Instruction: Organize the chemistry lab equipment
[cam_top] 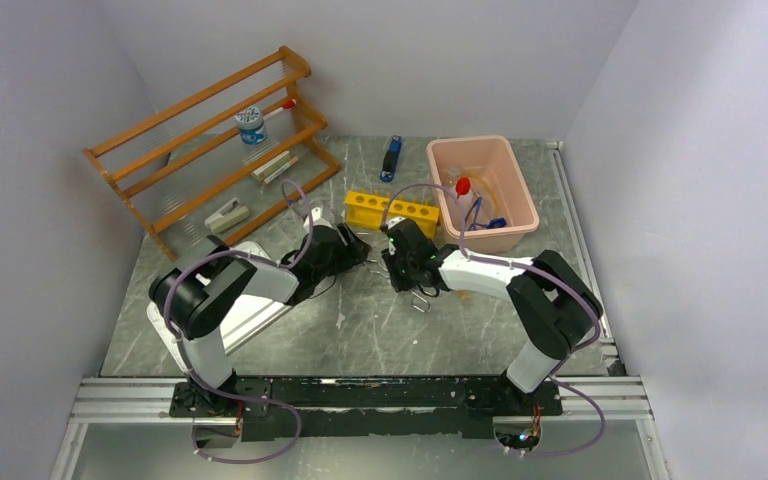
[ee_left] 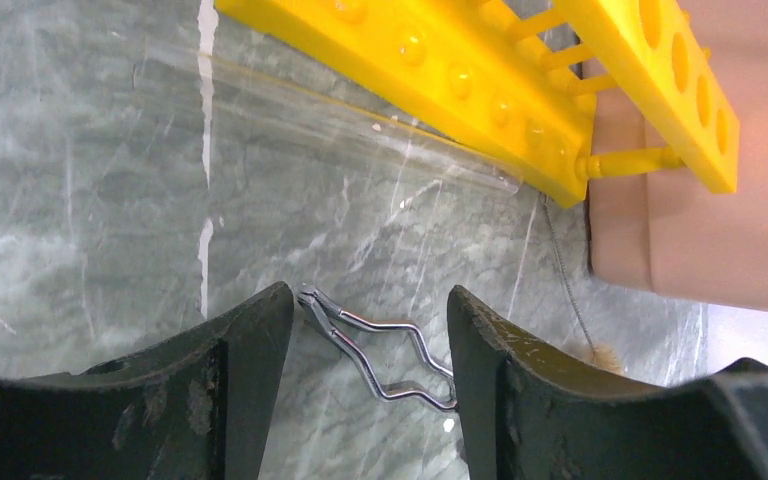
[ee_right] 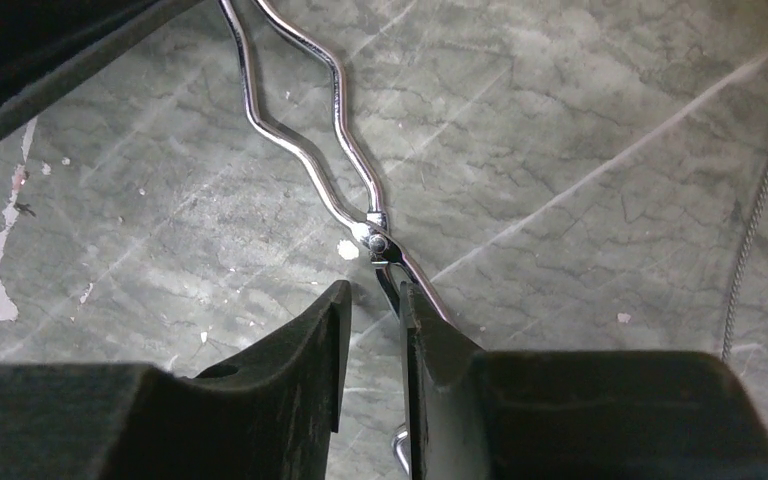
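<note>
Far from done, I'd say: red-capped squeeze bottle [cam_top: 463,198] in the pink bin [cam_top: 524,182] upper right, metal tongs [ee_right: 372,235] mid-frame between the left gripper [ee_left: 368,300], fingers spread wide, and the right gripper [ee_right: 373,290], nearly closed around them (grip unclear).

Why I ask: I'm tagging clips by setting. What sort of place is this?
Probably a mock chemistry bench in a robot cell: yellow test-tube rack, wooden rack, metal tongs.

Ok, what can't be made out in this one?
Right wrist view: whether the right hand grips the tongs; the handles vanish between its fingers.
Left wrist view: the tongs' far end, behind a finger of the left hand; the bin, cut by the right edge.
Top view: tongs' middle, under the right hand; bin contents and wooden rack items, too small.
</note>
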